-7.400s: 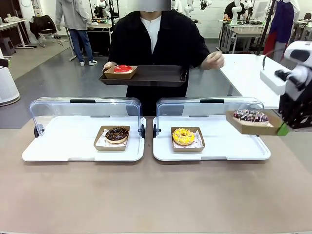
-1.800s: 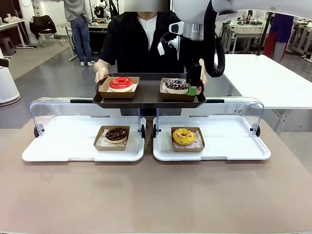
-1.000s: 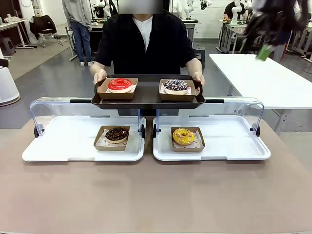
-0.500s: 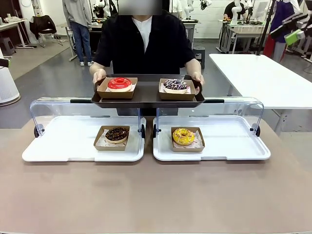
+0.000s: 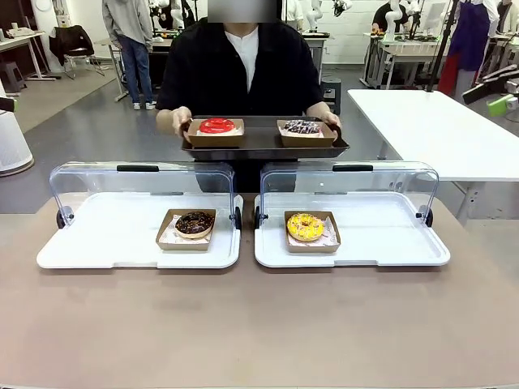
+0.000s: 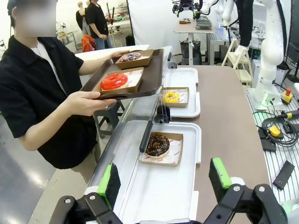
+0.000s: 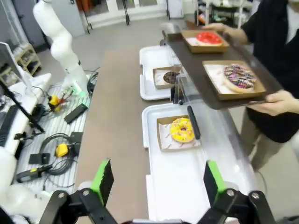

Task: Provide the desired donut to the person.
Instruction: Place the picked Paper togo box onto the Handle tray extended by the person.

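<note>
Across the table the person (image 5: 239,69), in a black top, holds a dark tray (image 5: 263,150) in both hands. On it rest a red-glazed donut (image 5: 216,126) and a purple sprinkled donut (image 5: 302,127), each in a brown paper box. My right gripper (image 5: 496,93) hangs high at the picture's right edge, far from the tray. The right wrist view has that gripper (image 7: 157,182) open and empty, facing the sprinkled donut (image 7: 239,76) and a yellow donut (image 7: 182,129). My left gripper (image 6: 163,179) is open too, facing a chocolate donut (image 6: 158,144).
Two white display trays (image 5: 122,247) (image 5: 381,247) with raised clear lids stand mid-table. One holds the chocolate donut (image 5: 194,223), the other the yellow donut (image 5: 305,226). A white table (image 5: 438,130) stands at the right. Cables and tools (image 7: 56,149) lie beside the right arm's base.
My right gripper let go of the sprinkled donut box on the tray and swung off to the upper right. The person has drawn the tray back from the display lids.
</note>
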Robot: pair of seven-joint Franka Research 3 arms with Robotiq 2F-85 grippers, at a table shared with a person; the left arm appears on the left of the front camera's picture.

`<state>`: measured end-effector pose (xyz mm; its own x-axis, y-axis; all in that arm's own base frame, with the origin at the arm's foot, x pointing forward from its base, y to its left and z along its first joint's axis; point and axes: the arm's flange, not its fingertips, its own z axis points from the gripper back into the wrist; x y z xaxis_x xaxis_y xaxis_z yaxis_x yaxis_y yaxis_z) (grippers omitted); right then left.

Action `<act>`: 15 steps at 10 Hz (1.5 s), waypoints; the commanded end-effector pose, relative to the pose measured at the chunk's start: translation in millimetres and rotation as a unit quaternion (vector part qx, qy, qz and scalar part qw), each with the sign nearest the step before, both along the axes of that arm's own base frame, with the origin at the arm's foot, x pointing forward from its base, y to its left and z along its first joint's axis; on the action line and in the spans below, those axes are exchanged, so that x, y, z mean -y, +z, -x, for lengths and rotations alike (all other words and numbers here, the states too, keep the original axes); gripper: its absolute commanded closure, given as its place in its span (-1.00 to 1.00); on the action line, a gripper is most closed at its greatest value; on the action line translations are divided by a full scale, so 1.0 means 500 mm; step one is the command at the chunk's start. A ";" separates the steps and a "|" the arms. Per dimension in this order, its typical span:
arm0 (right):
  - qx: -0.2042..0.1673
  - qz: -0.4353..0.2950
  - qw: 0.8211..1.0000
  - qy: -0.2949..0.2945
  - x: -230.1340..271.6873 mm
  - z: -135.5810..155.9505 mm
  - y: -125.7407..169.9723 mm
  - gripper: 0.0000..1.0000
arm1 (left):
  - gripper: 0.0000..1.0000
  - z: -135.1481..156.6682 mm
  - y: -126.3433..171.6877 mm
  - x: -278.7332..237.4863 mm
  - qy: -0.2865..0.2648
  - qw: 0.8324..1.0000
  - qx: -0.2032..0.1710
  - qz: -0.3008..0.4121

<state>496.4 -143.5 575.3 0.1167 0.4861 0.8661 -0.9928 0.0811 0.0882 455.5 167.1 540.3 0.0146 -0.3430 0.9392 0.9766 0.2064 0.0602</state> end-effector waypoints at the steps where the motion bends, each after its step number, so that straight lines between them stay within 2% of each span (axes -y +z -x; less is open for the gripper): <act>1: 0.041 -0.015 0.999 -0.006 0.016 0.020 -0.037 -1.00 | -1.00 0.003 0.001 -0.002 -0.001 1.000 0.006 0.000; 3: 0.055 -0.025 0.998 -0.031 0.026 0.026 -0.050 -1.00 | -1.00 0.003 0.001 -0.002 -0.001 1.000 0.006 0.000; 5: 0.068 -0.027 0.997 -0.010 0.020 0.023 -0.048 -1.00 | -1.00 0.003 0.001 -0.002 -0.001 1.000 0.006 0.000; 6: 0.037 -0.014 0.999 -0.022 0.041 0.017 -0.047 -1.00 | -1.00 0.003 0.001 -0.002 -0.001 1.000 0.006 0.000; 15: 0.037 -0.014 0.999 -0.022 0.041 0.017 -0.047 -1.00 | -1.00 0.003 0.001 -0.002 -0.001 1.000 0.006 0.000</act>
